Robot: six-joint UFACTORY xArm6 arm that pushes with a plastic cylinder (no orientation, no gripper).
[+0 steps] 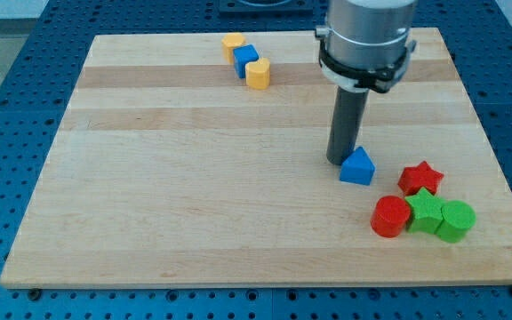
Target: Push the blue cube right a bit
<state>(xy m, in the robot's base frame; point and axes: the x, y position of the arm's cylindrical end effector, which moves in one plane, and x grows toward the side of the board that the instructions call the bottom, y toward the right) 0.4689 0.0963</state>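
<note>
The blue cube [245, 60] sits near the view's top, a little left of centre, wedged between a yellow block [233, 45] above-left and a yellow heart-like block [258, 74] below-right. My tip [340, 161] is far from it, at the view's right of centre, touching or almost touching the left side of a blue triangular block [357, 167]. The rod hangs from the grey arm body [367, 40] at the top.
A red star [420, 178], red cylinder [390, 216], green star [427, 212] and green cylinder [456, 220] cluster at the view's lower right. The wooden board [194, 196] lies on a blue perforated table [7, 107].
</note>
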